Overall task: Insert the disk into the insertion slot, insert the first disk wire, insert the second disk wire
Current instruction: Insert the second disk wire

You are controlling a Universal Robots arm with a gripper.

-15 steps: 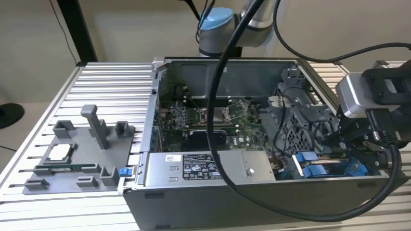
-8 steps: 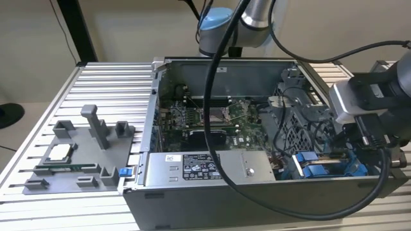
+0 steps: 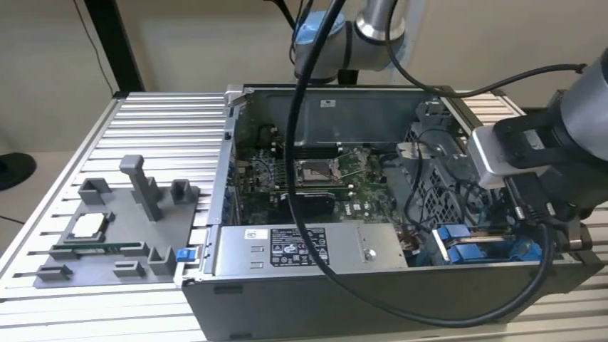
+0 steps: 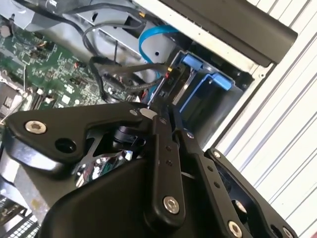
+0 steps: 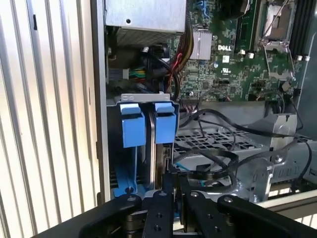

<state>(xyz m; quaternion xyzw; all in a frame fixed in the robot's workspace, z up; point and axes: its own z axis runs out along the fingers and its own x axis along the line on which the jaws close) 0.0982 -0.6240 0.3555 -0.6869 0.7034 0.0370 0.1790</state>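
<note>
- Your black claw (image 4: 166, 111) has its two fingers pressed together, tips down inside the open grey computer case (image 3: 380, 292), at the corner on the exterior view's right.
- In the second wrist view the fingertips (image 4: 157, 115) sit right at a small black connector with thin red and dark wires (image 4: 166, 79); you cannot tell whether the tips pinch it or only touch it.
- In the first wrist view the claw (image 5: 174, 182) sits just over the edge of the flat silver hard drive in its bright blue plastic carrier (image 5: 150, 134), which stands on edge.
- That disk is already seated in the grey metal drive bay with blue rails and tabs (image 5: 132, 124), between the two blue tabs and close against the case wall.
- Beside the bay you have loose black cables (image 5: 218, 158) looping over a perforated grey metal cage (image 5: 208, 141).
- A light blue data cable (image 4: 148, 37) curves above the bay in the second wrist view.
- Further in lie the green motherboard (image 3: 318, 174) and the grey labelled power-supply box (image 3: 295, 249).
- The case stands on a ribbed aluminium worktop (image 3: 161, 121), with a grey parts fixture (image 3: 124, 228) well apart on the exterior view's left.
</note>
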